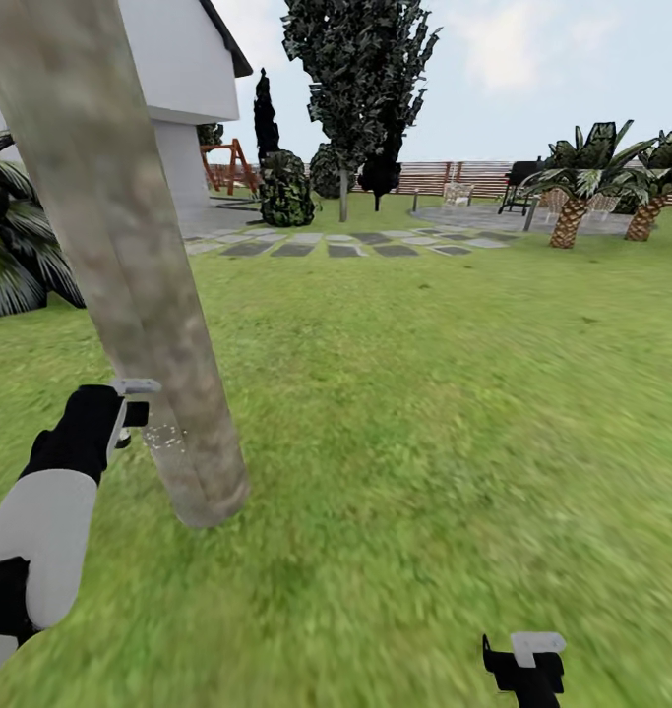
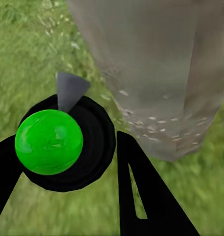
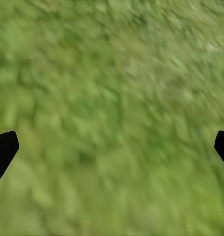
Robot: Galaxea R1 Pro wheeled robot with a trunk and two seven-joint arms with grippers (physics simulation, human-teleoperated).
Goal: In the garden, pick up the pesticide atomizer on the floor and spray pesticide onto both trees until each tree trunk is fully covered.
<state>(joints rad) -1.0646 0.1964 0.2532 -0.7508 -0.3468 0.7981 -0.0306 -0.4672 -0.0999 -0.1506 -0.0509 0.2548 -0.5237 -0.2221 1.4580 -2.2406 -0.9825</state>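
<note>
Grass lawn [image 1: 424,413], left gripper [image 2: 67,196] gripping atomizer [image 2: 49,141], tree trunk [image 1: 119,256]

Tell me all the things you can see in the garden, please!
trunk: one, pale grey-brown, close in front at left, white specks low on it
atomizer: one, black with green ball top, in the left gripper by the trunk
grass: green, all around
house: one, white, far left
dark trees: several, behind the stepping stones
stepping stones: a row, grey, across the lawn
palms: two, far right
fence: brown, at the back
left gripper: black, shut on the atomizer
right gripper: black, low at right, open over grass
</note>
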